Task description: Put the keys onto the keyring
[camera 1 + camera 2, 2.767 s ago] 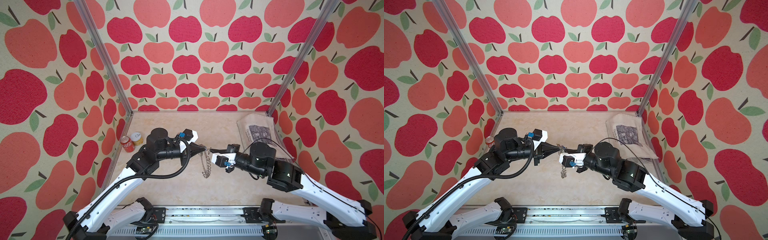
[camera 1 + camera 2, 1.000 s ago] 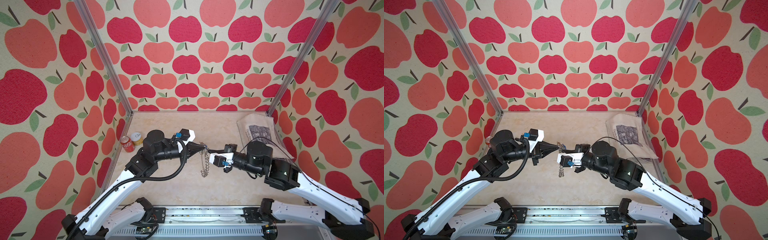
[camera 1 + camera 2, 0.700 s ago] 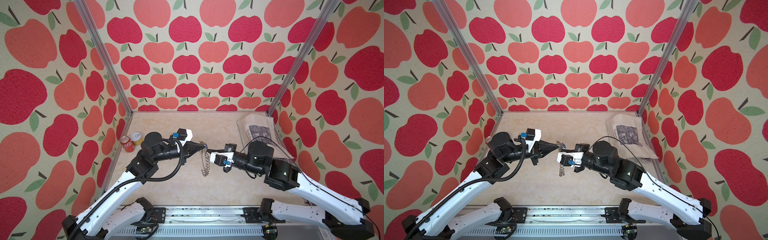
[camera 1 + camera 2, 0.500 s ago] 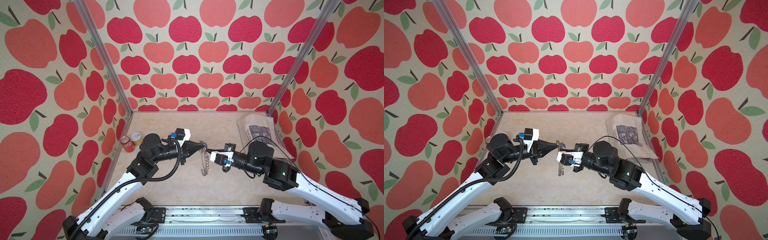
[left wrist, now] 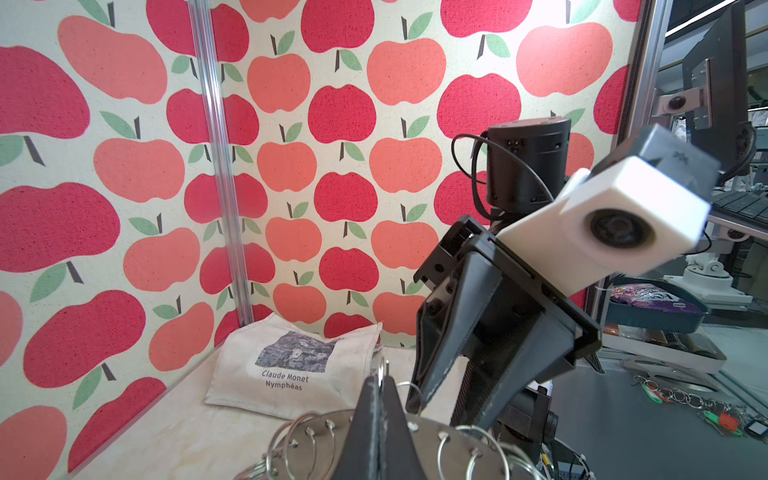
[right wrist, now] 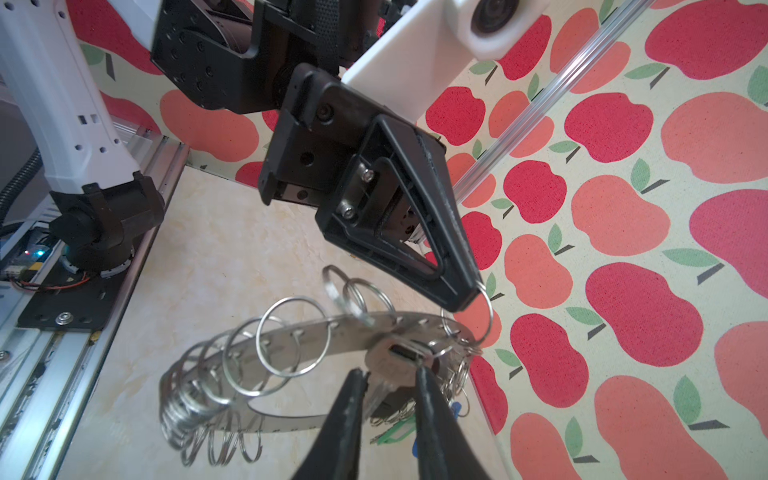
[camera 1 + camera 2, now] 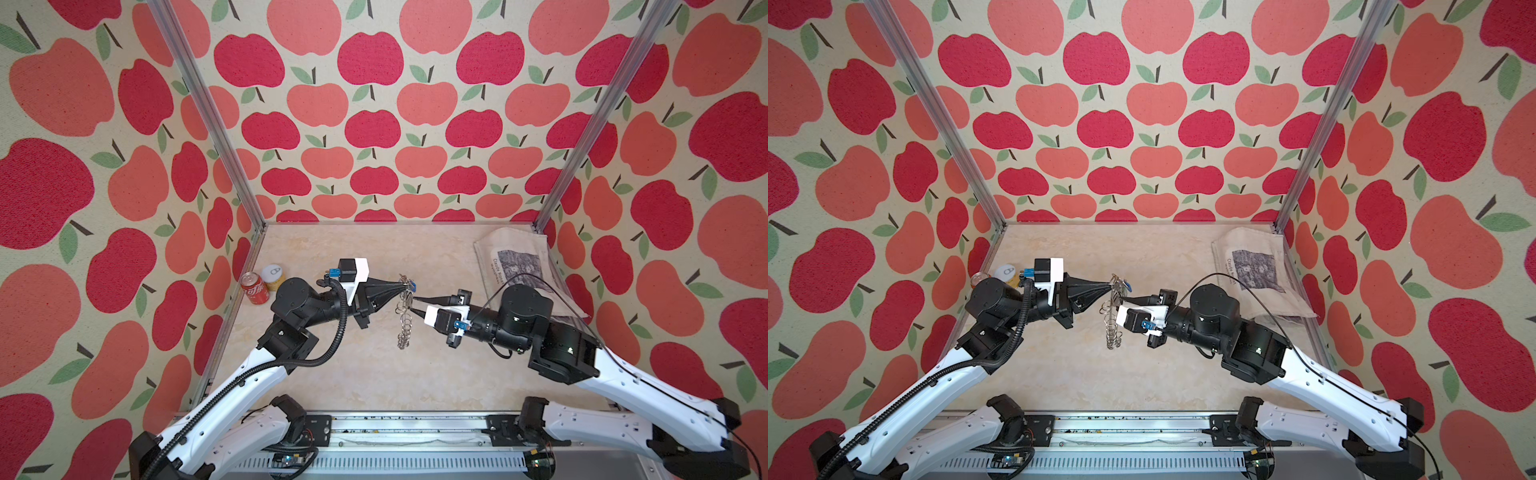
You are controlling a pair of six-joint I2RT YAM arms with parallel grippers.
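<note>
— Above mid-bench, what does each hand have?
— The left hand (image 7: 401, 285) is pinched tight on 1 small wire ring at the rim of the keyring (image 7: 404, 322). The disc hangs edge-on below it and looks clear of the bench (image 7: 332, 374).
— And the right?
— The right hand (image 6: 390, 372) stands narrow, its fingers a little apart with a silver key (image 6: 390, 355) between them. They don't look clamped on it. The key's head lies against the disc rim, beside a ring. I can't tell whether that ring passes right through its hole.
— So how should the step be done?
— My judgement: hold the left hand steady and draw the right straight back along the key, with no sideways drag. Check that the key hangs from the ring. A snagged fingertip could swing the disc.
— Further back?
— 2 cans (image 7: 254, 289) stand by the left wall and a printed bag (image 7: 511, 266) lies in the far right corner, both well apart from the hands.
</note>
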